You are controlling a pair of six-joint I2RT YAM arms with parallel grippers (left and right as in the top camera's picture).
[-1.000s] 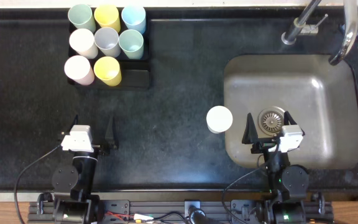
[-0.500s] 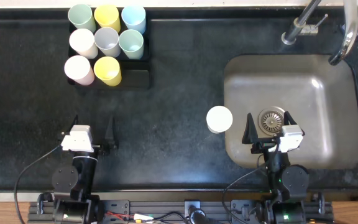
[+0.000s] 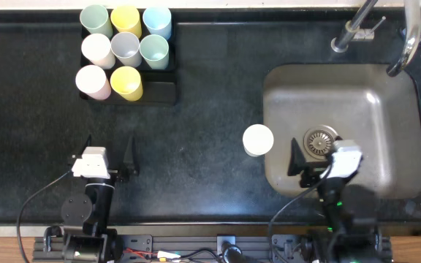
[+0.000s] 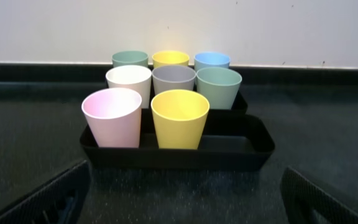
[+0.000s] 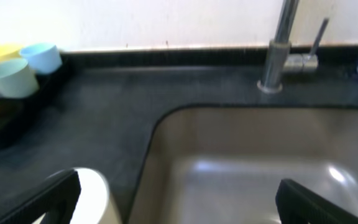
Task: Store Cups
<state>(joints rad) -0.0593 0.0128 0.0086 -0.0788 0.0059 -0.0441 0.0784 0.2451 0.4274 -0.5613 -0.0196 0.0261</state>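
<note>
At far left a black tray (image 3: 163,93) sits on the dark speckled counter (image 3: 210,146), close to the pale back wall (image 4: 260,25). Eight cups (image 3: 126,47) stand upright in it, mouths up. Three are in the far row and three in the middle. A pink cup (image 3: 93,82) and a yellow cup (image 3: 126,82) stand side by side in the near row. Right of that yellow cup, the tray's near right corner shows bare floor.

Near the front edge, roughly in line with the tray, the left gripper (image 3: 110,151) hangs with its fingers spread wide and nothing between them. Open counter lies between it and the tray's near wall.

A broad stretch of bare counter runs from the tray rightward to the one loose white cup (image 3: 258,139). This cup stands on the counter just beside the left rim of the steel sink (image 3: 386,109), well apart from the tray. I cannot tell which way up it stands.

The right gripper (image 3: 316,155) hangs over the near left part of the sink, close to the drain (image 3: 320,139) and just right of the white cup. Its fingers are wide apart and hold nothing. The sink rim lies between it and the cup.

At the far right a faucet (image 3: 353,29) rises from the counter behind the sink.
</note>
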